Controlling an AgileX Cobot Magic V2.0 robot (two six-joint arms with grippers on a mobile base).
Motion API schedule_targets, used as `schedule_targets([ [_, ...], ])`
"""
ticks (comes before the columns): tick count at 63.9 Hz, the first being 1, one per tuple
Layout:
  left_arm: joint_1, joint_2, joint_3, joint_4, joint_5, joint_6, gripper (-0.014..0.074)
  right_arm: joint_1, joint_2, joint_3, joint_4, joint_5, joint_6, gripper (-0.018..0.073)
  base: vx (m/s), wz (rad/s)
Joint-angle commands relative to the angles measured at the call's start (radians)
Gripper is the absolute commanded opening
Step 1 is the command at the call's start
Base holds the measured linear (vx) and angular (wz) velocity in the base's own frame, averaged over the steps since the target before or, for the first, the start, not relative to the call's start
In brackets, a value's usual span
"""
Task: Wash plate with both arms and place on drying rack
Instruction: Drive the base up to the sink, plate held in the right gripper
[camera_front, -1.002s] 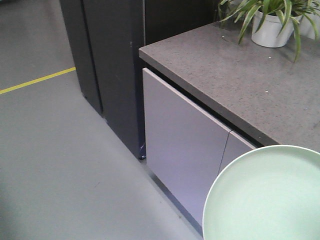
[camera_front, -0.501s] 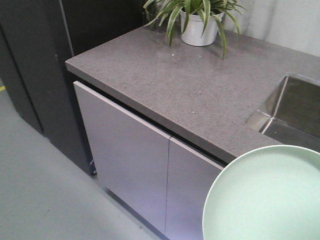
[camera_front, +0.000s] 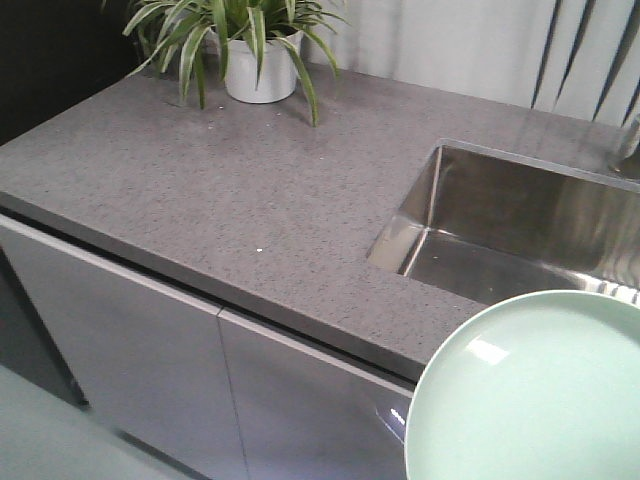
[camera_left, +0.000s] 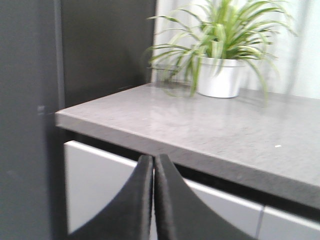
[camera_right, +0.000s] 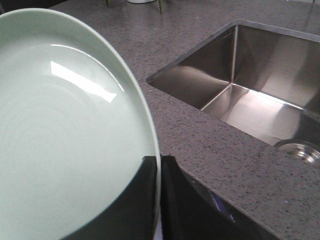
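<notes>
The plate (camera_right: 65, 125) is held off the surface (camera_front: 250, 210), clamped at its rim by the right hand (camera_right: 159, 162). In the right wrist view one black finger (camera_right: 142, 200) is laid over the pale green inner face and the other is set behind the rim, so that the rim is pinched between them. A bright reflection is seen on the plate's inner face. In the front-facing view the plate is seen at the lower right, overlapping the front edge of the surface just before the sink (camera_front: 520, 230); whether it is touching that edge cannot be told. The steel sink is sunk into the right part of the grey speckled surface, and its drain (camera_right: 299, 150) is seen in the basin floor. A potted plant (camera_front: 255, 60) in a white pot is placed near the back left corner of the surface, well apart from the sink. Pale cabinet doors (camera_front: 130, 350) are fitted under the front edge. The left hand (camera_left: 153, 159) is held low in front of the left end of the surface, above its level, with its two black fingers pressed together and nothing gripped between them. Dark panels (camera_left: 105, 45) are seen beyond the left edge of the surface.
</notes>
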Motion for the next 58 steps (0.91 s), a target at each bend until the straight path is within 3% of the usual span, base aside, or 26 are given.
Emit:
schedule_targets([
  [1,-0.003,-0.016,0.022,-0.003,-0.074,-0.007,-0.0006,-0.002,0.013,-0.024,0.005,-0.076,0.0,-0.0002,0.1,-0.4],
  [58,-0.003,-0.016,0.022,-0.003,-0.074,-0.007,-0.0006,-0.002,0.013,-0.024,0.005,-0.076,0.0,-0.0002,0.09,-0.35],
])
